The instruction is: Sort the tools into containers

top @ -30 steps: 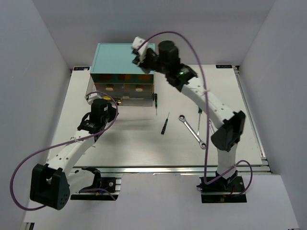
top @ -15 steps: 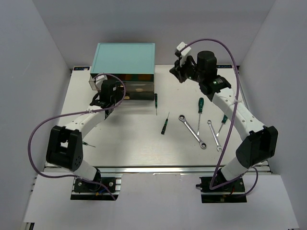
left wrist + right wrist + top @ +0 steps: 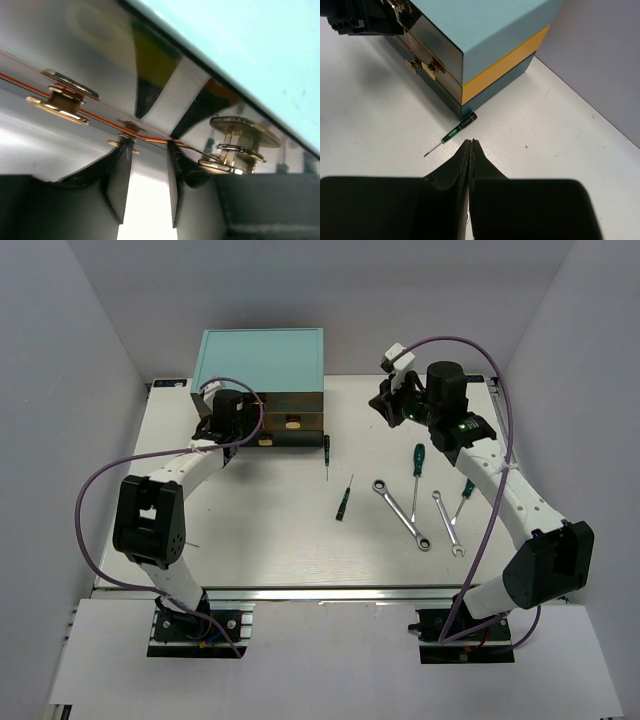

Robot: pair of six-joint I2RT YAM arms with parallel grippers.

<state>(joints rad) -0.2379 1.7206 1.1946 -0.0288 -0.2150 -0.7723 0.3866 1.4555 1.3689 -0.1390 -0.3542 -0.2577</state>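
The teal-topped cabinet (image 3: 262, 358) stands at the back left, its brownish drawers (image 3: 290, 421) with gold knobs flush with the front. My left gripper (image 3: 252, 423) is open, its fingertips against the drawer front beside a small gold knob (image 3: 124, 138); nothing is between the fingers (image 3: 120, 175). My right gripper (image 3: 384, 406) is shut and empty, above the table right of the cabinet. Two silver wrenches (image 3: 402, 513) (image 3: 447, 522), two green screwdrivers (image 3: 417, 462) (image 3: 465, 495) and a black one (image 3: 344, 498) lie on the table. Another black screwdriver (image 3: 325, 452) (image 3: 452, 132) lies by the cabinet corner.
The cabinet's side shows a yellow band (image 3: 505, 62) over a dark base. More gold knobs (image 3: 240, 142) (image 3: 64, 97) sit on the drawer fronts. White walls enclose the table (image 3: 250, 540) on three sides. My left arm runs along the table's left part.
The drawer that stood pulled out is now shut, with my left gripper moved up against the cabinet front. My right gripper has swung right, off the cabinet top.
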